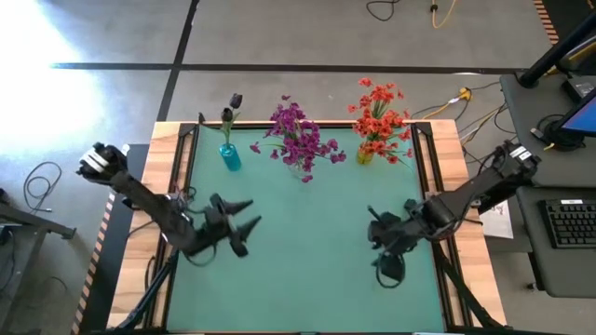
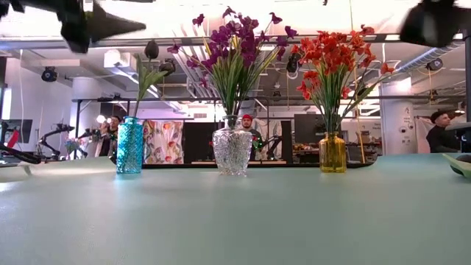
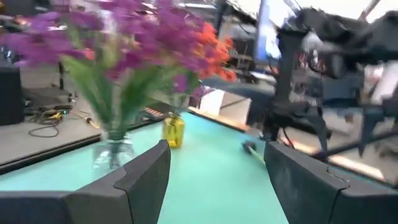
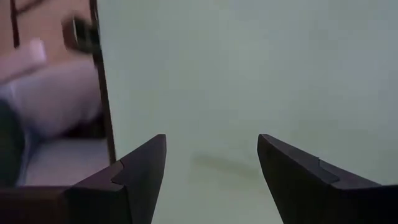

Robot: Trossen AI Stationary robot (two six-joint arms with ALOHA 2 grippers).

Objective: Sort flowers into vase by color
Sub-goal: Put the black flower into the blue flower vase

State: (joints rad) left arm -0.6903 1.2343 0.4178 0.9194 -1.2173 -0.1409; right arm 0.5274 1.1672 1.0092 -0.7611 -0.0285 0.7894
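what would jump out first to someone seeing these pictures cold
Three vases stand in a row along the far edge of the green table: a blue vase with dark buds, a clear vase packed with magenta flowers, and a yellow vase of orange-red flowers. Nearer, the left pincer and right pincer hang open and empty over the table.

Probably a robotics lab, exposed ceiling ducts [image 2: 412, 55], floor cables [image 1: 42, 186], keyboard [image 1: 570, 223] beside the table

three vases [image 1: 300, 167] set in a row along the table's [image 1: 307, 270] upper edge, flowers [image 1: 300, 135] held in each, both grippers placed lower, left [image 1: 250, 223] and right [image 1: 372, 233]
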